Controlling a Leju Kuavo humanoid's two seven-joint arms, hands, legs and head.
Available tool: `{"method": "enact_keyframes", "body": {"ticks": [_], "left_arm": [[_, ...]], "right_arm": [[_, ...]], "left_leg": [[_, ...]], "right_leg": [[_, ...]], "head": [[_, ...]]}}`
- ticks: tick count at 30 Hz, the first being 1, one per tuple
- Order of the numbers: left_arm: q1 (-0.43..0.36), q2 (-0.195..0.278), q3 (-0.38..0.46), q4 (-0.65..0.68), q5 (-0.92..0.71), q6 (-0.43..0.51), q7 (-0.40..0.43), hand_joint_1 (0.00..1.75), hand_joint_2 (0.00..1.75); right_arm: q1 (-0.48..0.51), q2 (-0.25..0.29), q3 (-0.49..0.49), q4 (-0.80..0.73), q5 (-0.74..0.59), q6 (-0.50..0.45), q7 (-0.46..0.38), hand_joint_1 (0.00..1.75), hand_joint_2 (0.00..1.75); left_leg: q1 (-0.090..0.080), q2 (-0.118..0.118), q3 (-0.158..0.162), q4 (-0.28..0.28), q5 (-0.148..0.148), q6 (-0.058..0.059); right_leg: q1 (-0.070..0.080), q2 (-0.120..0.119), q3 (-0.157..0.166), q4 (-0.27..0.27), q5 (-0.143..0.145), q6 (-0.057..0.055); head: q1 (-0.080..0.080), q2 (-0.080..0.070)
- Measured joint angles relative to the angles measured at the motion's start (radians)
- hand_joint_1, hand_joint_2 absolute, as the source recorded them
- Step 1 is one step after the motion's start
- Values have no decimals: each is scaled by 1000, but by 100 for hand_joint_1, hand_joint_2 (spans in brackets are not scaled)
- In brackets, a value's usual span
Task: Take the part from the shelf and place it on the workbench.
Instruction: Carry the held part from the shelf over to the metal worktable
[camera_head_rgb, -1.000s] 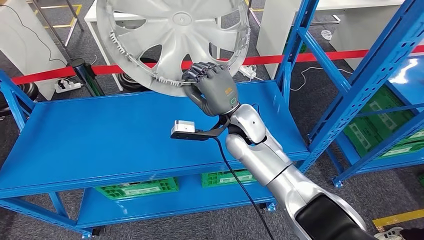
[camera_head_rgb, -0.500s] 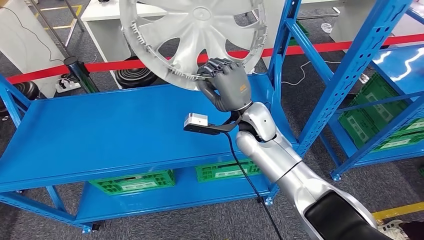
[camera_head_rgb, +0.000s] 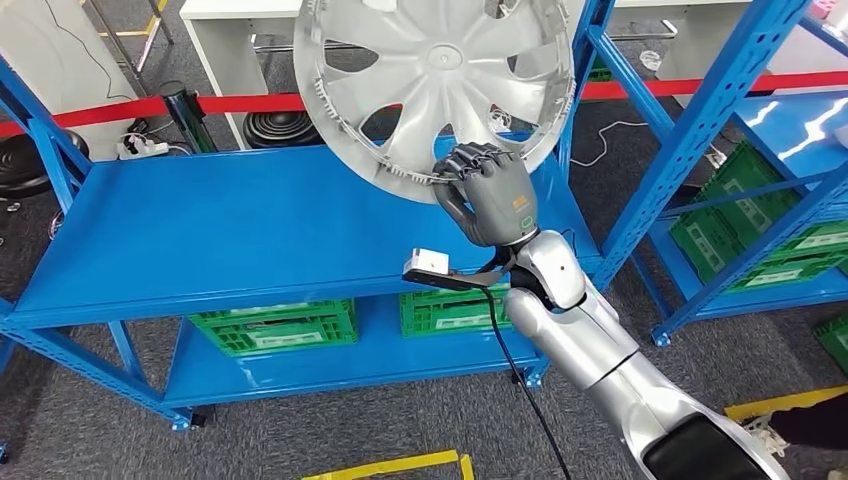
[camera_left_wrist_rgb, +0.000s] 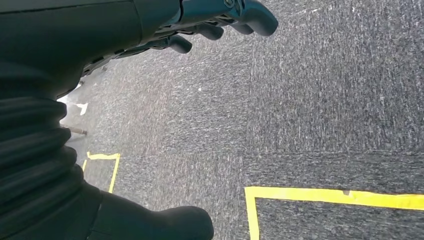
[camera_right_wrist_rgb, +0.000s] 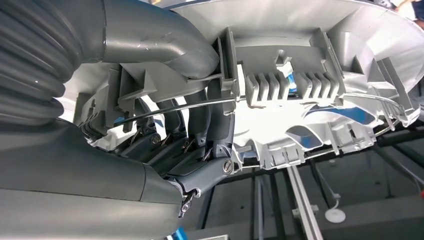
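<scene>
A silver wheel cover (camera_head_rgb: 440, 70) with several spokes is held up in the air above the blue shelf (camera_head_rgb: 220, 230), its inner side toward me. My right hand (camera_head_rgb: 492, 190) grips its lower rim, fingers wrapped over the edge. In the right wrist view the thumb (camera_right_wrist_rgb: 150, 35) presses on the ribbed inner rim of the cover (camera_right_wrist_rgb: 310, 75) and the dark fingers (camera_right_wrist_rgb: 200, 125) curl around from the other side. My left hand (camera_left_wrist_rgb: 220, 22) hangs over grey carpet, its fingers loosely bent and holding nothing.
Blue rack uprights (camera_head_rgb: 690, 120) stand to the right of the cover. Green crates (camera_head_rgb: 270, 325) sit on the lower shelf and more (camera_head_rgb: 760, 230) in the right rack. A white table (camera_head_rgb: 240, 30) and red barrier tape (camera_head_rgb: 250, 102) lie behind. Yellow floor tape (camera_head_rgb: 400, 467) is near.
The whole view has shifted, so the camera moved. My right hand with the wheel cover now sits further right and a little lower in the picture, still above the shelf.
</scene>
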Motion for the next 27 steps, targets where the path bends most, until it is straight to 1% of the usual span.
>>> {"method": "enact_keyframes", "body": {"ticks": [1, 2, 3, 4, 5, 6, 7, 8, 10, 11, 12, 13, 14, 15, 16, 17, 18, 19, 20, 21, 22, 23, 24, 25, 26, 27], "left_arm": [[0, -2, 0, -2, -1, 0, -3, 0, 175], [0, -3, 0, -4, -1, 0, -6, 0, 175], [1, -4, 0, -6, -1, 0, -8, 0, 175], [1, -5, 0, -7, -1, 0, -9, 0, 175], [2, -5, 0, -8, -1, 0, -10, 0, 175], [3, -5, 0, -9, -1, 0, -11, 0, 175], [4, -5, 1, -10, -1, 0, -11, 0, 175], [5, -5, 1, -11, -1, 0, -11, 0, 175], [5, -5, 1, -13, -2, 0, -11, 0, 175], [5, -5, 1, -14, -2, 0, -12, 0, 175], [5, -4, 1, -14, -2, 0, -13, 0, 175], [5, -4, 1, -15, -2, 0, -14, 0, 175], [5, -4, 1, -15, -2, 0, -15, 0, 175], [4, -4, 1, -16, -3, 0, -16, 0, 175], [3, -3, 1, -16, -3, 0, -18, 0, 175], [2, -4, 1, -17, -3, 0, -22, 0, 175], [1, -5, 1, -17, -3, 1, -26, 0, 175], [1, -7, 1, -18, -3, 1, -31, 0, 175], [1, -9, 1, -18, -4, 1, -35, 0, 175], [2, -12, 2, -19, -5, 1, -38, 0, 175], [2, -15, 2, -20, -6, 1, -43, 0, 175], [3, -17, 2, -21, -7, 1, -47, 0, 175], [3, -19, 2, -21, -7, 1, -52, 0, 175], [3, -21, 2, -21, -3, 1, -60, 0, 175], [3, -21, 2, -21, 3, 1, -68, 0, 175], [3, -21, 2, -21, 10, 1, -77, 0, 175]], "right_arm": [[5, -5, -5, -12, 3, 4, 2, 175, 175], [9, -11, -10, -22, 5, 7, 3, 175, 175], [12, -16, -15, -31, 5, 9, 3, 175, 175], [16, -22, -20, -39, 5, 11, 3, 175, 175], [19, -27, -24, -44, 6, 12, 3, 175, 175], [21, -30, -27, -48, 6, 13, 3, 175, 175], [23, -32, -28, -51, 6, 14, 2, 175, 175], [24, -33, -29, -54, 4, 16, 2, 175, 175], [26, -36, -31, -59, -4, 22, -2, 175, 175], [27, -37, -32, -60, -9, 26, -5, 175, 175], [30, -39, -33, -60, -14, 30, -8, 175, 175], [34, -40, -34, -60, -17, 33, -11, 175, 175], [37, -41, -35, -60, -18, 34, -13, 175, 175], [40, -43, -36, -61, -19, 35, -14, 175, 175], [41, -44, -37, -63, -19, 35, -14, 175, 175], [43, -46, -39, -65, -20, 36, -14, 175, 175], [44, -47, -42, -68, -20, 36, -14, 175, 175], [47, -49, -44, -70, -20, 36, -14, 175, 175], [50, -51, -46, -73, -19, 36, -14, 175, 175], [55, -55, -49, -77, -18, 36, -13, 175, 175], [61, -60, -52, -81, -17, 35, -13, 175, 175], [66, -65, -55, -86, -16, 35, -13, 175, 175], [71, -70, -58, -90, -16, 35, -13, 175, 175], [75, -74, -60, -94, -16, 37, -12, 175, 175], [81, -77, -62, -97, -17, 40, -11, 175, 175], [87, -80, -64, -100, -17, 42, -10, 175, 175]], "left_leg": [[-1, -1, -10, 5, 6, -5], [-2, -1, -16, 8, 12, -11], [-3, -2, -19, 9, 18, -17], [-3, -2, -20, 8, 26, -24], [-2, -3, -21, 7, 31, -31], [-2, -3, -27, 12, 24, -36], [-1, -3, -36, 30, 2, -41], [-1, -3, -50, 68, -37, -45], [0, -3, -85, 188, -130, -50], [0, -3, -94, 244, -155, -51], [0, -3, -90, 276, -158, -51], [0, -3, -71, 275, -141, -49], [-1, -3, -35, 241, -114, -46], [-2, -3, 15, 181, -95, -40], [-4, -3, 69, 106, -95, -35], [-7, -4, 108, 46, -100, -29], [-11, -4, 132, 5, -110, -23], [-14, -5, 139, -15, -113, -17], [-15, -5, 130, -16, -103, -10], [-14, -3, 124, -19, -92, -2], [-13, -1, 115, -22, -78, 7], [-11, 0, 104, -24, -63, 13], [-10, 1, 89, -24, -49, 18], [-10, 2, 72, -23, -35, 21], [-10, 2, 54, -22, -22, 21], [-10, 2, 36, -20, -9, 21]], "right_leg": [[2, 1, 49, -69, -1, -6], [5, 1, 80, -117, -6, -12], [9, 2, 94, -143, -15, -19], [11, 2, 94, -149, -13, -27], [10, 1, 89, -151, -5, -34], [7, 0, 85, -154, 2, -40], [4, -1, 77, -157, 13, -47], [1, -2, 66, -160, 25, -53], [2, -2, 38, -159, 47, -58], [3, -2, 23, -159, 59, -58], [4, -2, 8, -158, 71, -57], [5, -2, -7, -157, 82, -56], [6, -3, -22, -156, 94, -54], [6, -3, -35, -154, 105, -52], [7, -3, -45, -152, 115, -48], [7, -4, -51, -153, 126, -42], [6, -5, -53, -155, 136, -36], [6, -5, -54, -160, 147, -28], [4, -6, -54, -167, 159, -21], [2, -5, -58, -168, 158, -14], [1, -4, -66, -155, 137, -8], [0, -3, -80, -123, 95, -2], [-1, -3, -99, -69, 40, 4], [-2, -3, -119, 0, -12, 8], [-2, -3, -133, 66, -44, 12], [-2, -3, -135, 113, -51, 13]], "head": [[-1, 0], [0, 0], [0, 0], [1, 0], [2, 0], [2, 0], [1, 0], [-1, 0], [-4, 0], [-5, 0], [-5, 0], [-5, 0], [-5, 0], [-5, 0], [-5, 0], [-4, 0], [-5, 0], [-5, 0], [-6, 0], [-8, 0], [-6, 0], [-5, 0], [-4, 0], [-3, 0], [-2, 0], [-2, 0]]}}
